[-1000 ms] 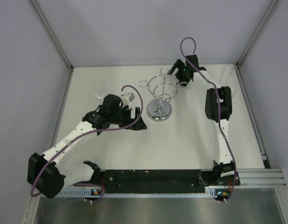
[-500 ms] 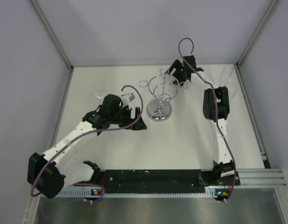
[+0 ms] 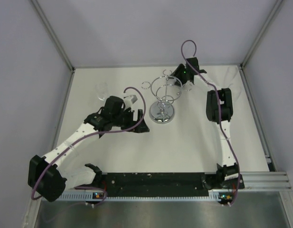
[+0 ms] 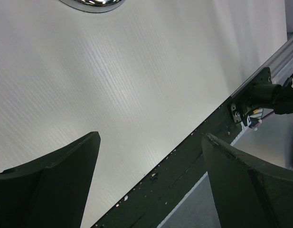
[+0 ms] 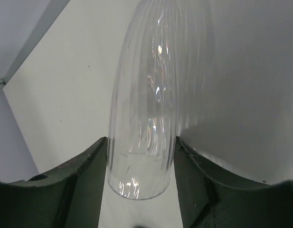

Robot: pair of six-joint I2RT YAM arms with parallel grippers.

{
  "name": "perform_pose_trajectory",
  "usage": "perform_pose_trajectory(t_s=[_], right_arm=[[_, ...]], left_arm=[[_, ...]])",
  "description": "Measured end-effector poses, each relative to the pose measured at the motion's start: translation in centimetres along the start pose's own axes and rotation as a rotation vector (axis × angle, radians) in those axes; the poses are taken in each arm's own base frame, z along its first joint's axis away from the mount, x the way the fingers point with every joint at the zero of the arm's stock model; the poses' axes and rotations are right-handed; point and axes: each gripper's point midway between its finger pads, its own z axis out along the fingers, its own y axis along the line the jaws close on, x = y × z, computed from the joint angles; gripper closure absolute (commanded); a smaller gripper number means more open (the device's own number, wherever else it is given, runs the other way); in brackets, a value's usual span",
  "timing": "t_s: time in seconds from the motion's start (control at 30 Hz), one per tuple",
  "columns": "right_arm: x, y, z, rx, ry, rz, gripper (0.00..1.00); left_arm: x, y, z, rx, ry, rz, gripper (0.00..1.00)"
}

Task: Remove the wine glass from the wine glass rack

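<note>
In the top view the wine glass rack stands upright near the middle of the worktop, its round mirrored base toward the arms and its ringed arms spreading above it. The right gripper sits at the rack's far right side, level with the rings. The glass it reaches for is so clear that it can hardly be made out here. The left gripper hangs just left of the base, apart from it. A second glass shows only faintly beyond the left arm, and its pose cannot be told. In the left wrist view the left gripper is spread wide with nothing between its dark fingers, only bare worktop. The rack's base is cut off at the top edge. In the right wrist view the wine glass fills the gap of the right gripper, and both fingers lie against the sides of its ribbed bowl. Its long axis runs away from the camera, leaning slightly right, with the open rim nearest the wrist. The stem and foot are out of frame.
</note>
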Motion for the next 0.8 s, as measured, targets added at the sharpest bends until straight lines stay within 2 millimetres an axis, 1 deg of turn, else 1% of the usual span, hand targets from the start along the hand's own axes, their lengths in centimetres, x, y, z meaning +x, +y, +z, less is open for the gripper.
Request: perform_pose_trajectory(t_s=[0.13, 0.4, 0.5, 0.6, 0.67, 0.8], right_arm=[[0.1, 0.0, 0.0, 0.001, 0.003, 0.0, 0.57], [0.2, -0.2, 0.0, 0.004, 0.005, -0.008, 0.59], [0.3, -0.4, -0.3, 0.012, 0.004, -0.022, 0.59], [0.2, -0.5, -1.3, 0.031, -0.008, -0.048, 0.59], [-0.1, -0.2, -2.2, 0.038, -0.024, -0.066, 0.59], [-0.8, 1.5, -5.6, 0.035, -0.057, -0.106, 0.59]], left_arm=[[0.1, 0.0, 0.0, -0.001, 0.002, -0.001, 0.06], [0.1, -0.1, 0.0, 0.004, 0.005, -0.001, 0.06], [0.1, -0.1, 0.0, 0.008, 0.006, -0.001, 0.06], [0.1, -0.1, 0.0, 0.008, 0.007, -0.001, 0.06], [0.1, -0.2, -0.1, 0.009, 0.006, -0.001, 0.06], [0.1, -0.3, -0.2, 0.013, 0.002, 0.001, 0.06]])
